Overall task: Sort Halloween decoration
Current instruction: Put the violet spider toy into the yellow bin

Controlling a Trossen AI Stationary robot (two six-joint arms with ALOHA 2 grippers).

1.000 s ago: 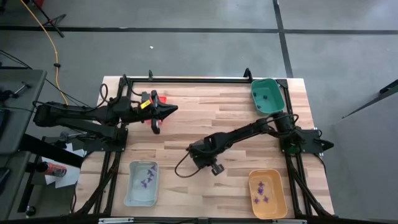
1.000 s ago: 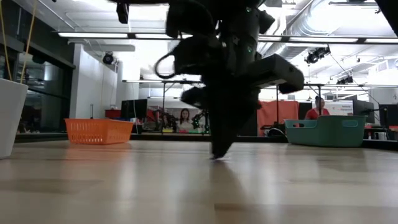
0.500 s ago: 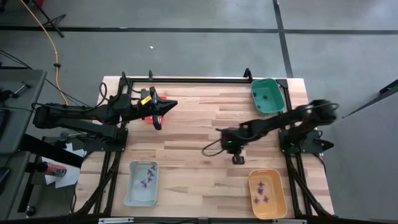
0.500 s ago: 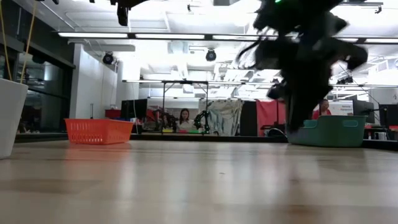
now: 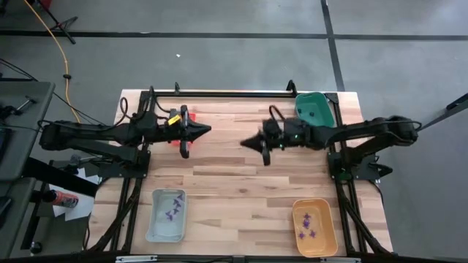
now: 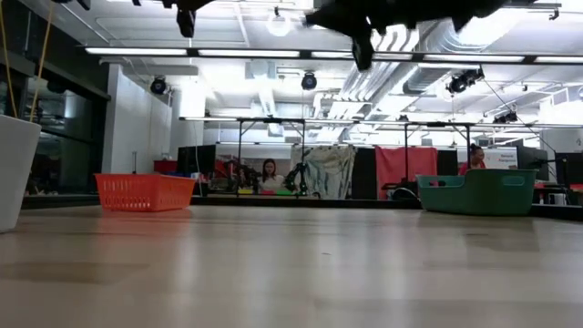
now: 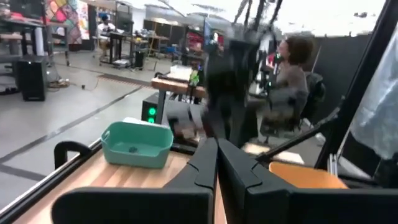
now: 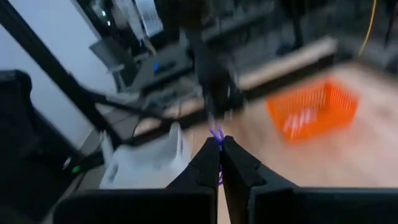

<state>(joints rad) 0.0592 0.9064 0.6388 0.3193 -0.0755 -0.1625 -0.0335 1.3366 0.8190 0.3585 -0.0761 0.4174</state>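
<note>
Grippers face each other above the far half of the table (image 5: 234,190). The left gripper (image 5: 208,130) is closed and empty, hanging over the red tray (image 6: 144,191). The right gripper (image 5: 244,143), mid-table, is pinched shut on a purple decoration piece (image 8: 217,134). More purple pieces (image 5: 173,206) lie in the pale blue tray (image 5: 153,219) and the orange tray (image 5: 327,228); the green tray (image 5: 326,117) sits at the far right.

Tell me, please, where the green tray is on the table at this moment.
In the high view the green tray sits at the table's far right corner, partly under the right arm; the orange tray lies at the near right corner. The low view shows it at the right.
</note>
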